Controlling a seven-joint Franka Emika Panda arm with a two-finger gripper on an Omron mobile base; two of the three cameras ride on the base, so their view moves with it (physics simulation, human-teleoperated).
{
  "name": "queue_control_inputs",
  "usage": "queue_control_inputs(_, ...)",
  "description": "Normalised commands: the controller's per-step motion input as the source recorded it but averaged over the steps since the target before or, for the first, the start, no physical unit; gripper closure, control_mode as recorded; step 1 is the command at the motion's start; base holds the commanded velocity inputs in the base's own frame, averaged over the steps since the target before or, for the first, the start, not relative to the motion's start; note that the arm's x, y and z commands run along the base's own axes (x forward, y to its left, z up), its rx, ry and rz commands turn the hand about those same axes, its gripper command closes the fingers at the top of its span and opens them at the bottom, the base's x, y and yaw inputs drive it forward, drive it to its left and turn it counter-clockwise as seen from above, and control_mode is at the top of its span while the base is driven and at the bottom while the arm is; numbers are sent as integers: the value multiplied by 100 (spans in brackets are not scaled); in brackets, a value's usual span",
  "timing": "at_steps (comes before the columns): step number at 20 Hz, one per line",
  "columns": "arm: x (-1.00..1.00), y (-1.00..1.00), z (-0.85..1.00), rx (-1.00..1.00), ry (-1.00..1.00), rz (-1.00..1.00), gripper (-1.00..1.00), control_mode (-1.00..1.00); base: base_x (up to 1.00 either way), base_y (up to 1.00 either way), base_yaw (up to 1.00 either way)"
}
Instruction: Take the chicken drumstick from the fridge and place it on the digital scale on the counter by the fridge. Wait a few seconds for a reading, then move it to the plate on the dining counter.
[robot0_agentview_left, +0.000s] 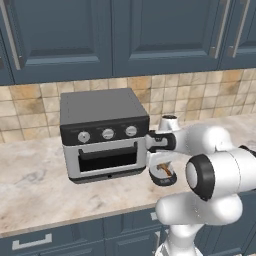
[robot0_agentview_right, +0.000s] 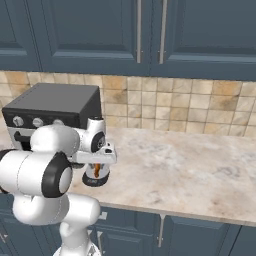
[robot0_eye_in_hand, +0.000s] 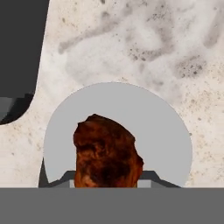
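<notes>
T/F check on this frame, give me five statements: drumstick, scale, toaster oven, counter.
1. The chicken drumstick lies over the round grey digital scale. True.
2. The scale sits on the floor. False: it rests on the beige marbled counter.
3. The grey toaster oven stands on the counter against the tiled backsplash. True.
4. The toaster oven door hangs wide open. False: the door is closed.
5. The gripper is raised high up by the upper cabinets. False: it is low, right over the scale, beside the toaster oven.
</notes>
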Motion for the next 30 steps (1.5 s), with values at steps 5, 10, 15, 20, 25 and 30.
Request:
queue_control_inputs(5, -61, 0, 90, 1, -12, 0, 100, -100, 0, 0, 0)
queue_control_inputs(10, -94, 0, 100, 1, -5, 0, 100, -100, 0, 0, 0)
queue_control_inputs(15, -100, 0, 100, 1, 0, 0, 100, -100, 0, 0, 0)
queue_control_inputs(20, -98, 0, 100, 0, 0, 0, 100, -100, 0, 0, 0)
queue_control_inputs(25, -78, 0, 100, 0, 0, 0, 100, -100, 0, 0, 0)
queue_control_inputs(30, -20, 0, 35, 0, 0, 0, 100, -100, 0, 0, 0)
